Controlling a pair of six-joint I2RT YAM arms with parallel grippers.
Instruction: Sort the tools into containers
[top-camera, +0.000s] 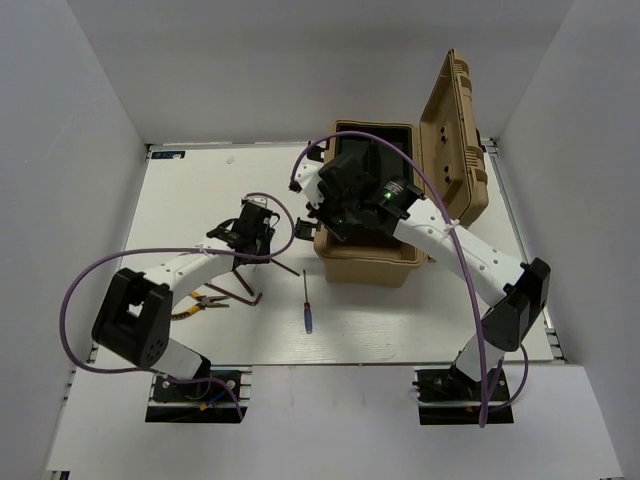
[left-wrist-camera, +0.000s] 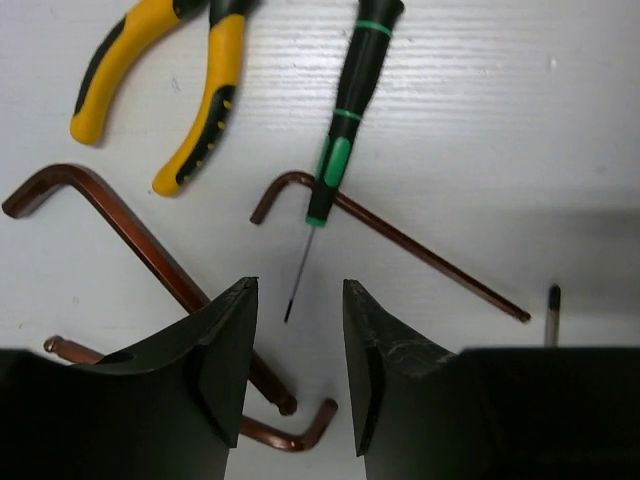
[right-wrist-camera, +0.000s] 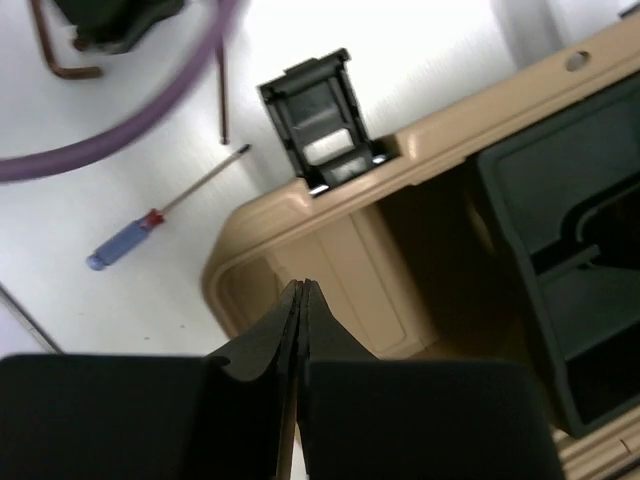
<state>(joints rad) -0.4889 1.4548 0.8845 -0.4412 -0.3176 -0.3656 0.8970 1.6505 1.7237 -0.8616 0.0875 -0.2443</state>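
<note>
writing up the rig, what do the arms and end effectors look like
The left arm and right arm have white links and black joint housings, each trailing a purple cable. The left end effector and right end effector have black wedge-shaped fingers.

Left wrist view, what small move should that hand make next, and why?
Probably ease forward and down to close on the green-handled screwdriver. The left hand hangs open over the table, the screwdriver's thin shaft pointing into the gap between its fingers, while bent rods lie partly under them.
</note>
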